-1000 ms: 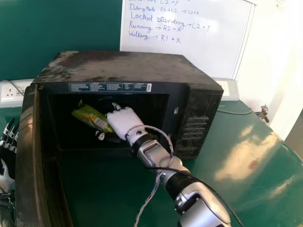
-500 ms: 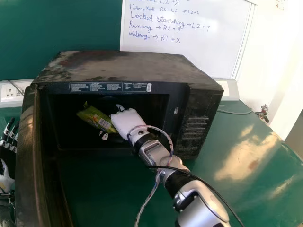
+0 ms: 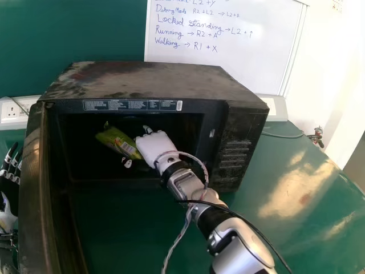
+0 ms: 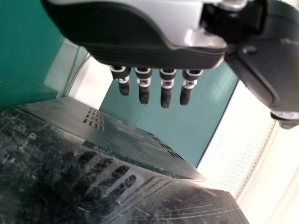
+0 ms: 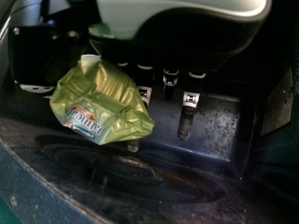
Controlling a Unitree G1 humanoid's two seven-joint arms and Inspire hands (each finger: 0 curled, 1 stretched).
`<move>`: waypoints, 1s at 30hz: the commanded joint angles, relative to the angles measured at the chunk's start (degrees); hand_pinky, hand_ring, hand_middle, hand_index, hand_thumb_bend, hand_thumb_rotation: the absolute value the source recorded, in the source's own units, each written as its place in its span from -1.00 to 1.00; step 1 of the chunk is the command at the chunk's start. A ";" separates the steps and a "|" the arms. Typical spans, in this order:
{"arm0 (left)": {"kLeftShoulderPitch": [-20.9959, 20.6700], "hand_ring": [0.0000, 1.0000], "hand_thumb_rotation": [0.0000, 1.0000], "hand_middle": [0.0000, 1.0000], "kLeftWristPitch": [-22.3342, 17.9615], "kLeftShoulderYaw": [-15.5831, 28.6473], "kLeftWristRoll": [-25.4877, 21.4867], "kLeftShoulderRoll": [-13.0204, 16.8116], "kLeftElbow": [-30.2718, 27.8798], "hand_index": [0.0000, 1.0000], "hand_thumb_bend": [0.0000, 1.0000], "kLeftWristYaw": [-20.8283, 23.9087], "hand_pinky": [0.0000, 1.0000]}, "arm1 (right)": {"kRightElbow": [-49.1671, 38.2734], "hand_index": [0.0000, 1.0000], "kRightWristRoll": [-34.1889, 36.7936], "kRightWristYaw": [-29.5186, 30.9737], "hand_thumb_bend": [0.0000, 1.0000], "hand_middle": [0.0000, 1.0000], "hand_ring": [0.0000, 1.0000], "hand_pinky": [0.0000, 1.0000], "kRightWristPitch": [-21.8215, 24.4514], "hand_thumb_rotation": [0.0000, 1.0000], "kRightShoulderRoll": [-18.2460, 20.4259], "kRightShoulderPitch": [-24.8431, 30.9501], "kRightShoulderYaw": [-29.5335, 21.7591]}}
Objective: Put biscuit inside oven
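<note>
Inside the black oven, whose door stands open at the left, is my right hand with the green biscuit packet between its thumb and fingers. The packet slants up to the left of the hand. In the right wrist view, the packet lies against some fingers of my right hand, above the oven floor; part of the grasp is hidden behind it. My left hand is outside the oven, beyond the door, and the left wrist view has this hand with its fingers straight.
The open oven door stands between my left hand and the oven's cavity. A green table extends to the right. Behind the oven are a whiteboard and a wall socket. Cables hang along my right arm.
My right hand has moved slightly to the right within the oven, and the packet has shifted right with it. The left hand stays where it was.
</note>
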 commanded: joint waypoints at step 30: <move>2.24 0.26 -1.00 0.42 0.41 -0.52 -0.23 -1.98 2.60 0.72 -0.88 0.06 -0.16 | -34.96 0.72 3.71 11.67 0.90 0.66 0.60 0.53 2.11 0.36 -10.80 16.09 -2.92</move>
